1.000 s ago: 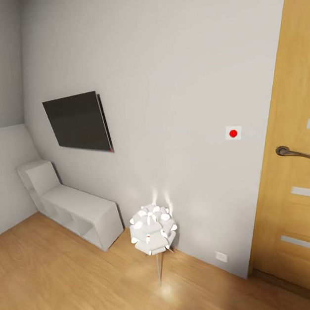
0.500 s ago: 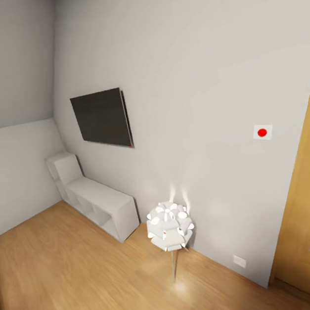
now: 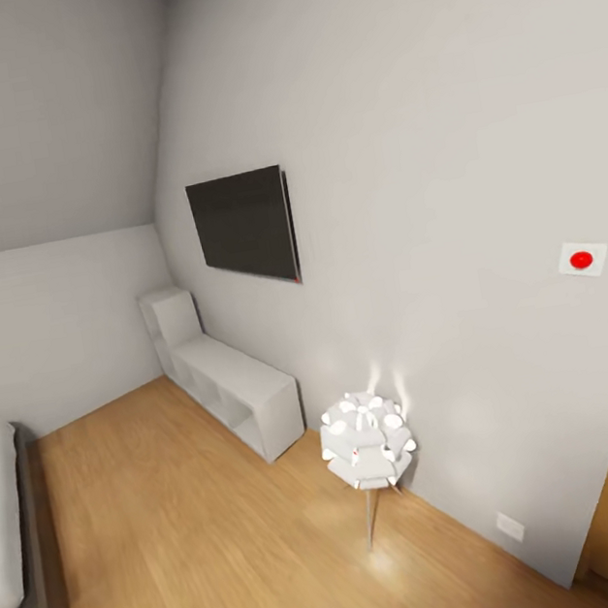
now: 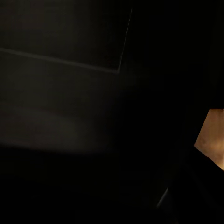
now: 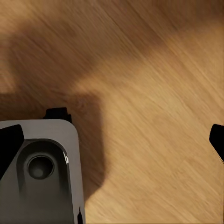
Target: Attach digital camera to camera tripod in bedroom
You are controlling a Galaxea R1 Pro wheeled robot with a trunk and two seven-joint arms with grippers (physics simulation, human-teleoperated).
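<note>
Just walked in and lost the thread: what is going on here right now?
The digital camera is being held in the left end effector at this moment; the robot seems to be on its way through the bedroom. The head view takes in a white wall with a dark wall screen, a low white shelf unit, a lit white floor lamp and the bed's edge. The right wrist view looks down on wood floor, and the right end effector looks open and empty. No tripod has turned up.
</note>
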